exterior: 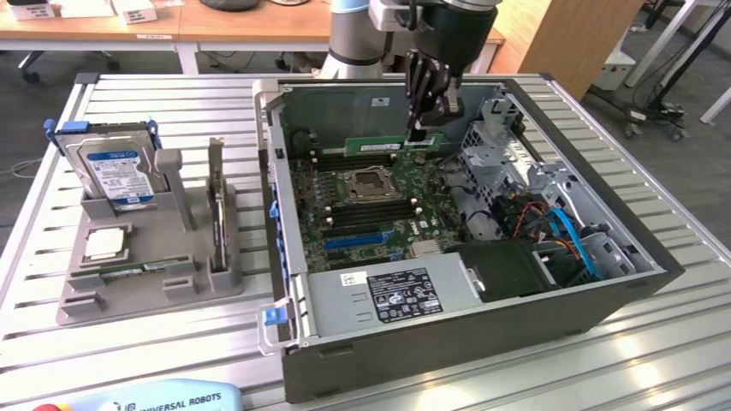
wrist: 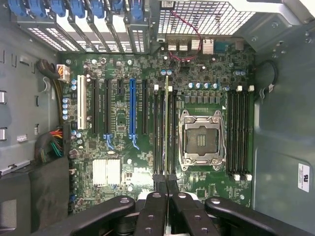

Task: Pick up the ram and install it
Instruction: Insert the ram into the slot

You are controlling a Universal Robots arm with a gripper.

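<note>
In the exterior view, my arm's black fingers hang inside the open dark-grey computer case, toward its far side, pinched shut on the slim green ram stick. The stick sits just under the fingertips. Its long axis runs from the exterior view's left to its right, parallel to the black memory slots on the green motherboard beneath. I cannot tell how much gap there is between stick and board. On the exterior view's left, close beside the case, a grey plastic parts holder stands on the slatted metal surface, carrying a blue-labelled silver hard drive.

In the wrist view, the fingers meet tightly on the stick, seen edge-on as a thin line running straight away from them. It lies along the bank of long black slots between the silver processor socket and the blue expansion slot. I judge it to be lined up lengthwise with one of those black slots.
</note>
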